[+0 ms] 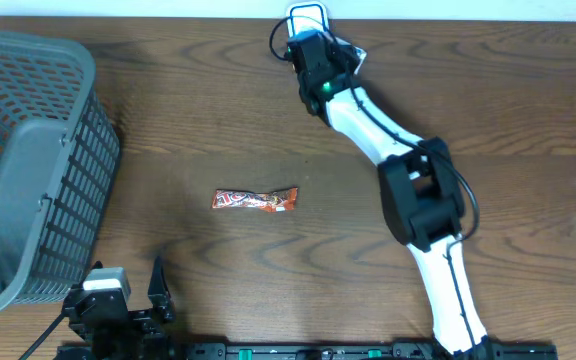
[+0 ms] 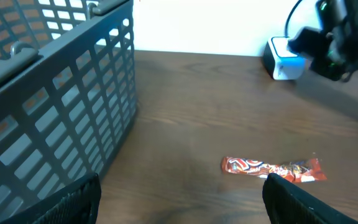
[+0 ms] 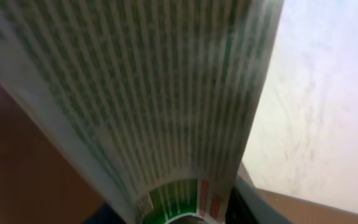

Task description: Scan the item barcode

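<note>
Green-striped white packet right in my face, clenched in my right pincer up at twelve o'clock. I'd angle its barcode flat toward the white-and-blue scanner box, nice and slow.

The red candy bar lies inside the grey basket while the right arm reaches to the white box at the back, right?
Not quite. The overhead view shows the red candy bar on the table, right of the grey basket, not inside it. The right arm does reach to the white box at the back.
</note>
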Controlling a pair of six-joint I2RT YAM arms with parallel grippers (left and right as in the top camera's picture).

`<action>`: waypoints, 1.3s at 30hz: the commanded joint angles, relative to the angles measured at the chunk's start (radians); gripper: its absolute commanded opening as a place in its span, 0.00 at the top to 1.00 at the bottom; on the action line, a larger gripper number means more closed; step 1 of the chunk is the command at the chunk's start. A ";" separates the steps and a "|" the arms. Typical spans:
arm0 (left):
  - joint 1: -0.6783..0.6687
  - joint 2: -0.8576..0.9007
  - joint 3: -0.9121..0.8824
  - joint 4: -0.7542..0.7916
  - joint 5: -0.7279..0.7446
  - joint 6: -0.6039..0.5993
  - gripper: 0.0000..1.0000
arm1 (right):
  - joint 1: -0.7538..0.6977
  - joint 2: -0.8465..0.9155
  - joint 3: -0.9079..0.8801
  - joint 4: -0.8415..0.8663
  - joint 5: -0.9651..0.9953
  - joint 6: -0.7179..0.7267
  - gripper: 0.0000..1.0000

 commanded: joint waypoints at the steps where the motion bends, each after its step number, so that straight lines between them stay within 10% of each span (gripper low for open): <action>1: -0.003 -0.006 0.002 -0.001 0.006 -0.001 0.16 | 0.008 -0.148 0.011 -0.135 0.014 0.286 0.69; 8: -0.003 -0.006 0.002 -0.001 0.006 -0.001 0.16 | -0.007 -0.256 0.011 -0.608 -0.507 0.646 0.65; 23: -0.003 -0.006 0.002 -0.001 0.006 -0.001 0.16 | -0.124 -0.263 0.011 -1.025 -1.118 0.508 0.75; 39: -0.003 -0.006 0.002 -0.001 0.006 -0.001 0.16 | -0.427 -0.263 -0.001 -1.084 -0.711 0.695 0.56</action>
